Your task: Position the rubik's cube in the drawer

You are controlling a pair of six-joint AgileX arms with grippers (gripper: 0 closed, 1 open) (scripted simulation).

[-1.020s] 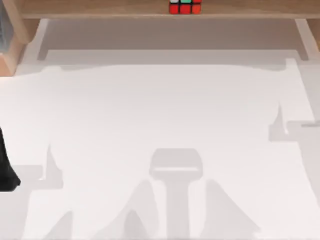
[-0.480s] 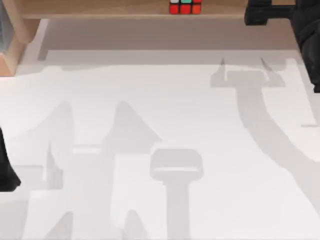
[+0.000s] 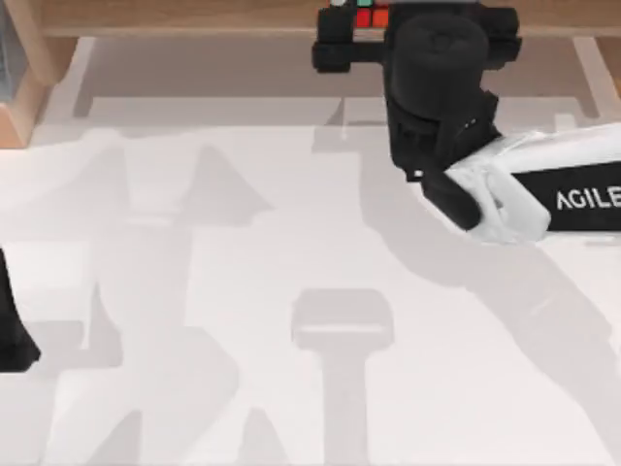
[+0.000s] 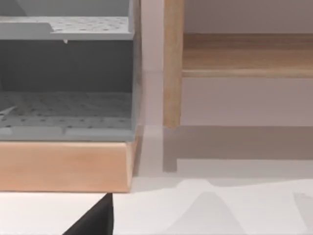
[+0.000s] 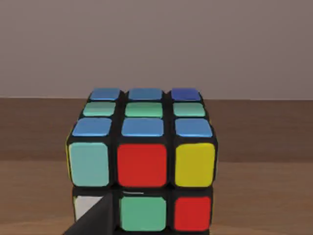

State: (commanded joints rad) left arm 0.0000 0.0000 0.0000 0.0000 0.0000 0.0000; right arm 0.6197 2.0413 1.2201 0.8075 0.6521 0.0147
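1. Our right gripper [image 3: 335, 49] is at the far edge of the surface, at the wooden shelf [image 3: 194, 17], reaching toward the rubik's cube [image 3: 366, 16]. We can't tell whether its jaws are parted or closed.
2. The cube sits on the shelf top, just past the gripper. In the right wrist view it is dead ahead and close [image 5: 142, 159], blue and green squares on top, green centre facing us, square to the camera. Not grasped, as far as we can see.
3. Step in hand, by our read: final approach for the pick. To do it well: keep the wrist square to the cube faces, straddle two opposite flat sides rather than corners, and go deep enough that the pads land on the middle row.
4. Close slowly. The cube is free on smooth wood and may skate back if one finger touches first.
5. The drawer unit [image 4: 66, 98] stands at the far left of the surface, grey perforated trays in a wooden frame. It is well apart from the cube, so a long carry leftward comes after the lift.
6. Our left arm [image 3: 12, 320] is parked at the left edge, idle.
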